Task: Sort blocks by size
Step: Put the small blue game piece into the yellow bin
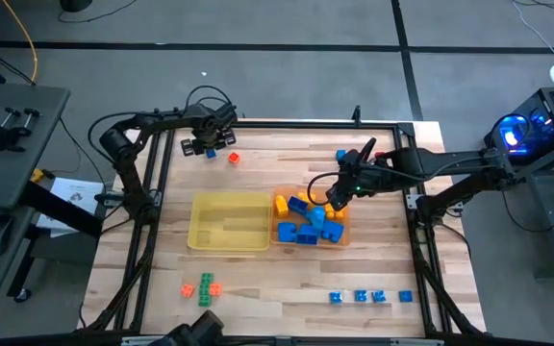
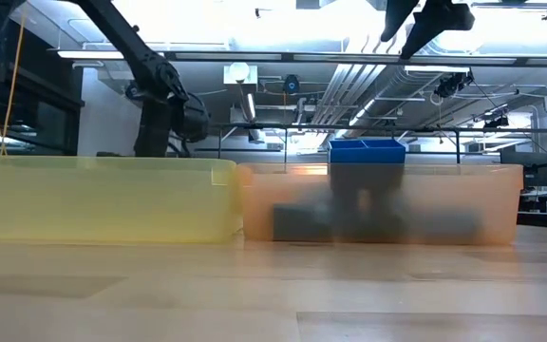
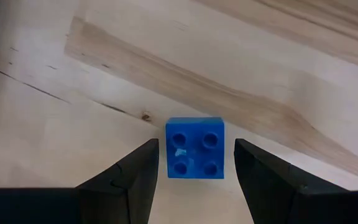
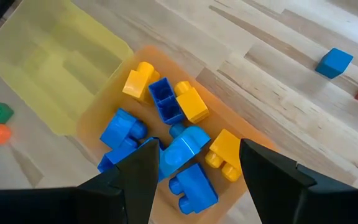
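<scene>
From above, the left gripper (image 1: 210,146) sits at the table's far-left edge, about eleven o'clock from the yellow tray (image 1: 229,222). Its wrist camera shows what lies below it: one small blue block (image 3: 194,148), studs up, on bare wood between the two fingers (image 3: 132,180), which stand apart with a gap on either side and do not touch it. Just at three o'clock from that gripper lies one small red block (image 1: 234,159).

The yellow tray holds nothing; the table-height view shows only its clouded wall (image 2: 103,199). Touching it at three o'clock is the orange tray (image 1: 343,229), piled with large blocks (image 1: 308,223). The right wrist camera counts them best: three yellow and about five blue.

The right gripper (image 1: 339,193) hovers over that pile, fingers apart and empty; one blue block (image 1: 340,155) lies on the wood at twelve o'clock from it.

Along the near edge, at seven o'clock from the yellow tray, sit a few tiny blocks (image 1: 200,286), two orange and the rest green. At five o'clock from the orange tray stand four tiny blue blocks (image 1: 370,297) in a row.

The low view's trays hide everything behind them.
</scene>
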Robot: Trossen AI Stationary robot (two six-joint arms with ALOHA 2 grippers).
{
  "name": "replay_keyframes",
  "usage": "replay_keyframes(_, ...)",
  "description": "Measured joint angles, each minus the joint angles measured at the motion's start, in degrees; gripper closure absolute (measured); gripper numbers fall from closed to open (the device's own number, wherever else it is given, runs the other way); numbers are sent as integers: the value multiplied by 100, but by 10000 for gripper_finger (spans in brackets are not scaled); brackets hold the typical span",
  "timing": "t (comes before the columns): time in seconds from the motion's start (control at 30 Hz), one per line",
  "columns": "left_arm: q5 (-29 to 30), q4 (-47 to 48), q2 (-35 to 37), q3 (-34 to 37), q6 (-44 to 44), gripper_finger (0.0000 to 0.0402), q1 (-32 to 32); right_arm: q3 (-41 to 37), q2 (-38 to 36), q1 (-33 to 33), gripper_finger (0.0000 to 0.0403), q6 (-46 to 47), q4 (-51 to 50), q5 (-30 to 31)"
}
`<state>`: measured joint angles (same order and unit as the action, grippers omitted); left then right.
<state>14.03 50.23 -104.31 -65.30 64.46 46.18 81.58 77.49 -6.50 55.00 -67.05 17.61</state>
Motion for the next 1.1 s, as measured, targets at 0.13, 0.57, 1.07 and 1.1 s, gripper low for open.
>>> replay_keyframes(0.13,19,8,-75,0,35,209,3,0,0,0,185,0,0,2)
replay_keyframes(0.57,49,-208,-435,-17,-177,209,-3,0,0,-2,185,81,5,-2)
replay_keyframes(1.07,3,-304,-483,-4,-369,297,-156,0,0,-2,185,153,8,43)
replay_keyframes(1.1,-19,-396,-484,0,-379,297,-205,0,0,-2,185,153,8,47)
